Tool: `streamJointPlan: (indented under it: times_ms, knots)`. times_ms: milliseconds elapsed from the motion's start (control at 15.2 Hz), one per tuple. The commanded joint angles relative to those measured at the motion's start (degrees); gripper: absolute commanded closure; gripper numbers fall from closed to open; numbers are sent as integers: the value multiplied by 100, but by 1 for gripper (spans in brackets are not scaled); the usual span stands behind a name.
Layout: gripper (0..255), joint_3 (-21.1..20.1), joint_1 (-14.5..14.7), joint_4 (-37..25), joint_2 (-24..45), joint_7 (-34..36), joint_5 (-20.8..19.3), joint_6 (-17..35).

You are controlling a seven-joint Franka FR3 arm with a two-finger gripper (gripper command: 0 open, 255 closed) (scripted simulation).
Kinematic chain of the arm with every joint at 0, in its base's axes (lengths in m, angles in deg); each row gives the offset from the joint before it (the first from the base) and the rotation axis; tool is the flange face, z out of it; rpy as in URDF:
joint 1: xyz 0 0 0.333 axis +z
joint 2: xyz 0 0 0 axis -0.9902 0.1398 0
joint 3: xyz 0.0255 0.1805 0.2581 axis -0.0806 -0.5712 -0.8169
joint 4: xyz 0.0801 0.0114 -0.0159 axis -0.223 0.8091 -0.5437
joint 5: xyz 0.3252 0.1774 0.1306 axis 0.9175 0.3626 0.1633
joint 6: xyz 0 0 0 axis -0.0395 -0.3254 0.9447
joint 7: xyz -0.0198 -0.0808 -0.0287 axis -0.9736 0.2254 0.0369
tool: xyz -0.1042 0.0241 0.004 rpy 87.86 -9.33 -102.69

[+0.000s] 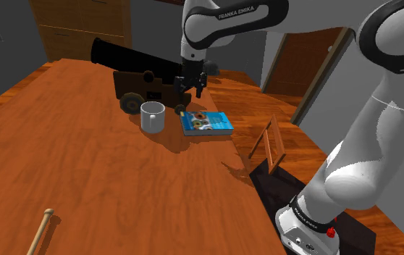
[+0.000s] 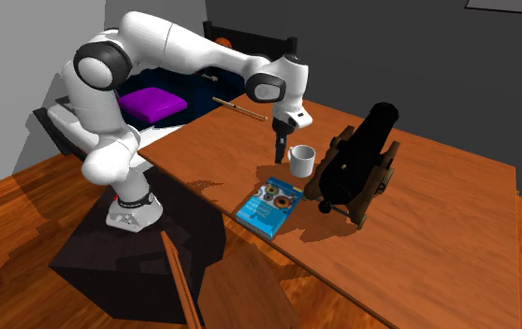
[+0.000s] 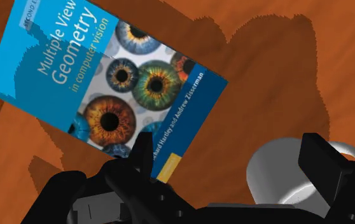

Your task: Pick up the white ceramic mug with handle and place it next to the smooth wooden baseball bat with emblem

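Clerk: Risk from here?
Inspector: Pincer (image 1: 191, 88) wide open, empty, hovering over the worktop (image 1: 85, 166) between mug (image 1: 152, 116) and book (image 1: 206, 123). Mug sits off-centre, by one finger (image 3: 322, 167); lowering now would likely catch its rim and tip it toward the cannon (image 1: 139, 69).
Clerk: Mug's appearance?
Inspector: White, upright, just beside the cannon; bat (image 1: 40, 232) well apart.

mug (image 1: 152, 116) just beside cannon (image 1: 135, 61) | book (image 1: 208, 123) near mug | bat (image 1: 40, 230) well apart

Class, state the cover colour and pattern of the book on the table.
The book is blue with iris pictures; wrist view.
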Motion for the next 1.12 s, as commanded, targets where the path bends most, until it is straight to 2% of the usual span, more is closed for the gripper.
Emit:
streamJointPlan:
  times_ms: [0, 528, 1056]
  knots:
    - [0, -29, 38, -428, 444, 23, -15, 21]
    - [0, -118, 276, -2520, 2318, 138, -115, -175]
    - [0, -110, 286, -2106, 2433, 146, -127, 354]
